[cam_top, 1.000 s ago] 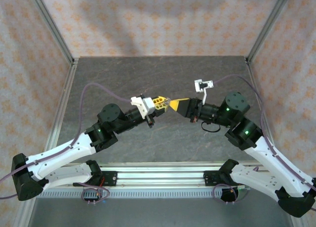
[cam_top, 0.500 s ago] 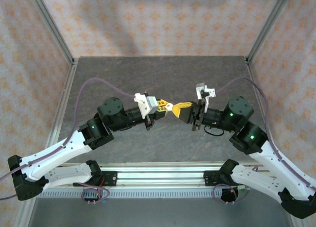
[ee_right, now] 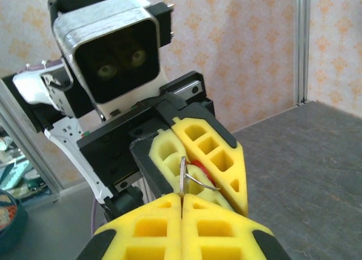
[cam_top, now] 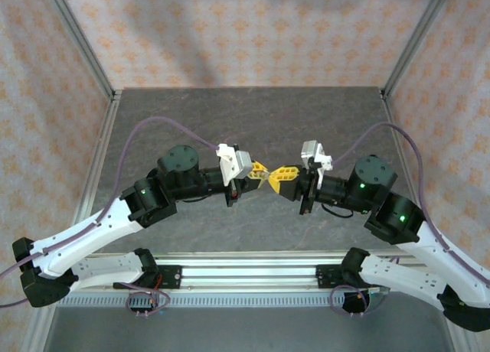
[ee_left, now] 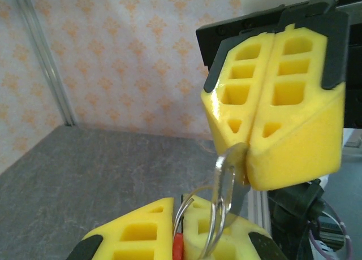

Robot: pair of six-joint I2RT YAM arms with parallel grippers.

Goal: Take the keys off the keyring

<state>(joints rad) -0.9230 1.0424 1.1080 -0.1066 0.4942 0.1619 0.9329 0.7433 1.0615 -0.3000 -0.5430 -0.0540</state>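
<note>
**Grippers nose to nose at the keyring (ee_left: pixel 177 247)**

The left arm (cam_top: pixel 115 218) comes at the keyring from its left side. Its lower link slopes up from the base, the elbow is bent, and the wrist points straight at the red piece. The right arm (cam_top: pixel 417 241) mirrors that pose from the keyring's right side, with the same bent elbow and its wrist aimed back the other way. The dark table (cam_top: pixel 191 115) lies below the keyring, which is held up in the air, clear of the surface.

The left gripper (cam_top: pixel 261 170) has its yellow fingers pressed together on the keyring. The small red piece is wedged in the seam between them, and a thin wire loop curls out of that seam toward the other arm. The right gripper (cam_top: pixel 276 175) is squeezed just as tight, finger flush against finger. It is nipping the top end of the silvery keys (ee_left: pixel 222 183) at the very tip of its seam. From that pinch the keys slant down toward the keyring, and their lower end crosses the wire loop just beside the red piece. The two sets of fingertips sit close together with the keys bridging the gap between them. I cannot tell whether the metal is one blade or two, or whether the loop passes through it.
</note>
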